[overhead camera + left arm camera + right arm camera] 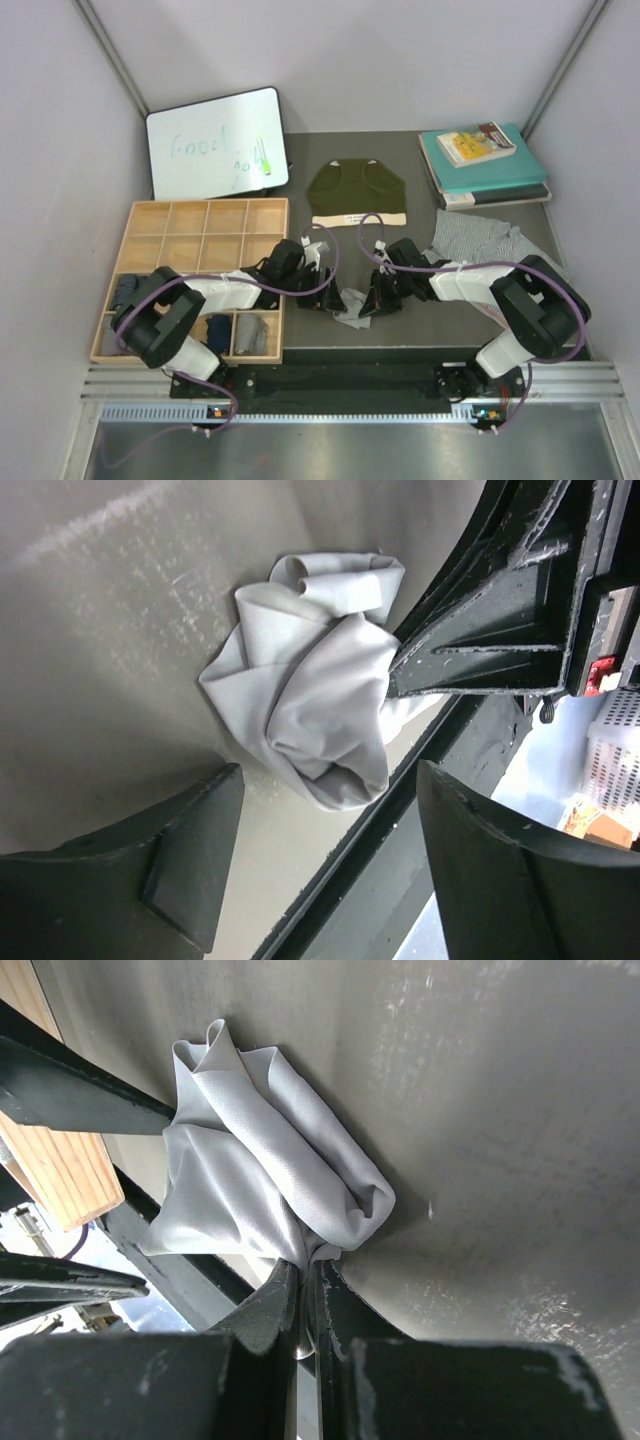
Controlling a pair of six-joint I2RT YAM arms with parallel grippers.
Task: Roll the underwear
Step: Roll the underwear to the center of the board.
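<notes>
Grey underwear [260, 1160] clamped at one fold in right hand [305, 1280]; left hand [328, 778] spread apart just short of it, not touching. Crumpled on bench [520, 1110] by near edge. Olive pair [358, 190] flat behind, patterned pair [475, 235] off right.

place: robot lab cell | signs: white panel walls [400, 60] around grey counter [415, 335] | aluminium rail [350, 378] at near edge | whiteboard [215, 140] far left

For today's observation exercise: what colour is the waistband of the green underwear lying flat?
Cream waistband on olive green underwear; clearest in the top external view.
</notes>
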